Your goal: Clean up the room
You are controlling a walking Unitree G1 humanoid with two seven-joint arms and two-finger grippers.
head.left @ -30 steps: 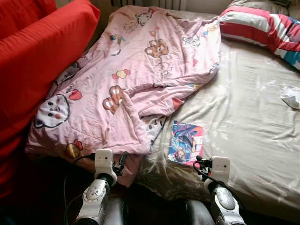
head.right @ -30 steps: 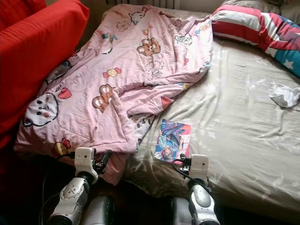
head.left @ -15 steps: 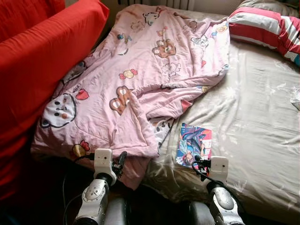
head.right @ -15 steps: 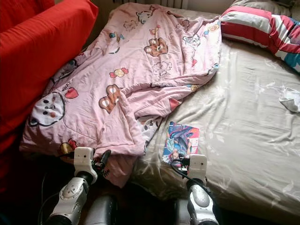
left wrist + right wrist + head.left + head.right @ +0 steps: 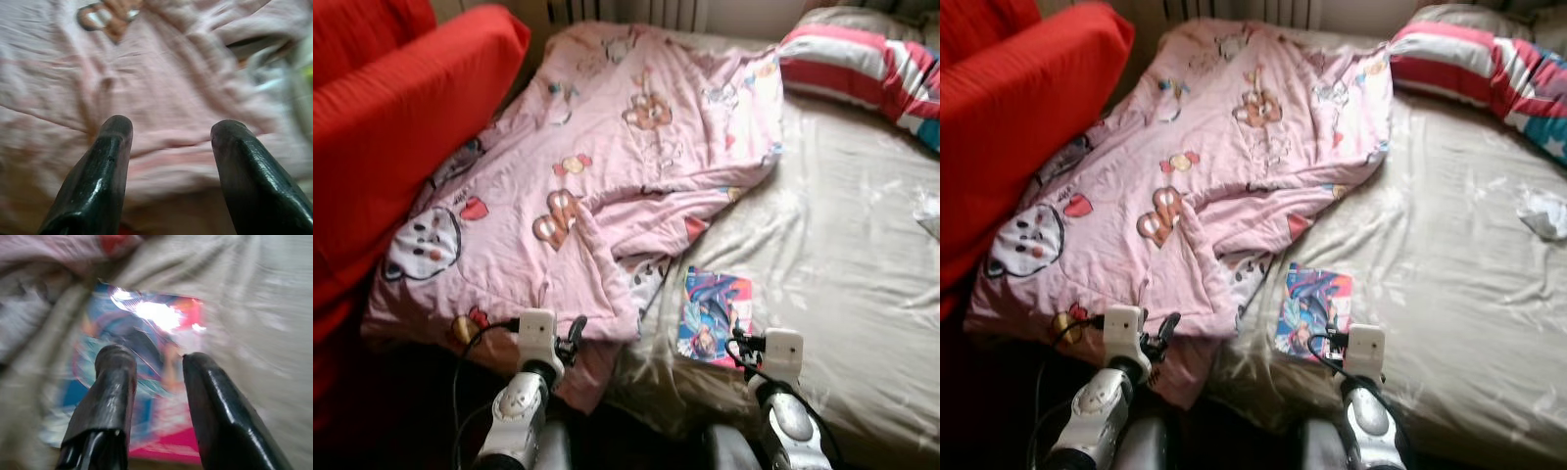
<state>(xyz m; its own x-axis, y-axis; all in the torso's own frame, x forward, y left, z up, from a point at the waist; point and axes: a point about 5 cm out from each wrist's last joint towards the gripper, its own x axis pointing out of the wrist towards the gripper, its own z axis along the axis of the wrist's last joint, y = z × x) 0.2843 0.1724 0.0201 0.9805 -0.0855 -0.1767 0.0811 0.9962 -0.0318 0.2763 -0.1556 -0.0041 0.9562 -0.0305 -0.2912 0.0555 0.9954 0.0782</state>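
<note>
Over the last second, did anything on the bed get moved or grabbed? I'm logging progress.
Nothing on the bed moved; only the camera view shifted. The right gripper hangs open over the colourful book, the left gripper open over the pink blanket. Neither has taken hold. The striped pillow lies as before.

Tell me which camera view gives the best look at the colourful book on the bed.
The left eye view: the book lies whole on the beige sheet, beside the pink blanket, just ahead of the right gripper. The right eye view shows the same. The right wrist view shows it closer but blurred, glared and partly behind the fingers.
</note>
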